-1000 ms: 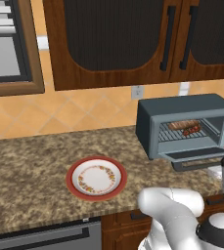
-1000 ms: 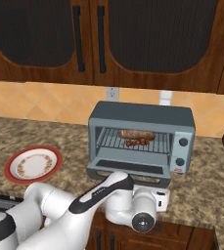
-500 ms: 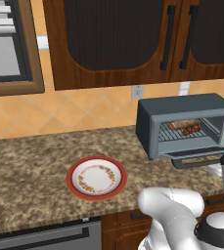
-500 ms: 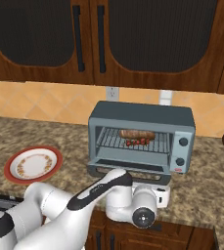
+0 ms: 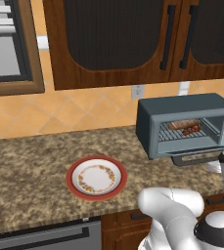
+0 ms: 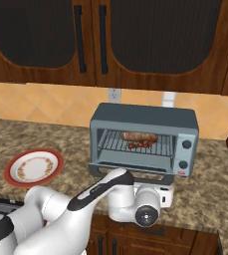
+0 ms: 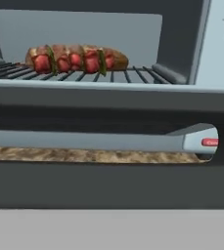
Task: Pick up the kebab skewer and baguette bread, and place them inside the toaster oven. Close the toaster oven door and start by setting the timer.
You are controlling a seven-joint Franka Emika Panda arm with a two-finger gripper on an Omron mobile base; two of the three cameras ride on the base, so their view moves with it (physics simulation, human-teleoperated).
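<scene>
Kebab skewer (image 6: 141,145) and baguette bread (image 6: 138,136) both lay on wire rack (image 6: 135,145) inside toaster oven (image 6: 144,141), loaf just behind skewer, touching or nearly so in hand view. Loading step judged done. Toaster oven door (image 6: 131,170) dropped open, hanging flat off front edge of oven, dark bar handle (image 5: 194,159) at its outer edge. Closing not yet done; timer knob on right panel (image 6: 186,152) not yet turned, as far as could be told. Arm's hand sat low, just in front of and below open door, camera looking along door edge into cavity. Pincer (image 6: 166,198) barely visible past wrist in right base view; fingertips not seen in hand view, so gap could not be read directly there; taken as spread wide, nothing gripped. Next move judged: get under or behind door edge and lift it shut, then reach knob. Outward: red-rimmed plate (image 5: 96,177) bare on granite table (image 5: 30,166), well left of oven. Wall outlet (image 5: 137,91) on tan backsplash, dark wood cabinets (image 6: 150,40) above.
</scene>
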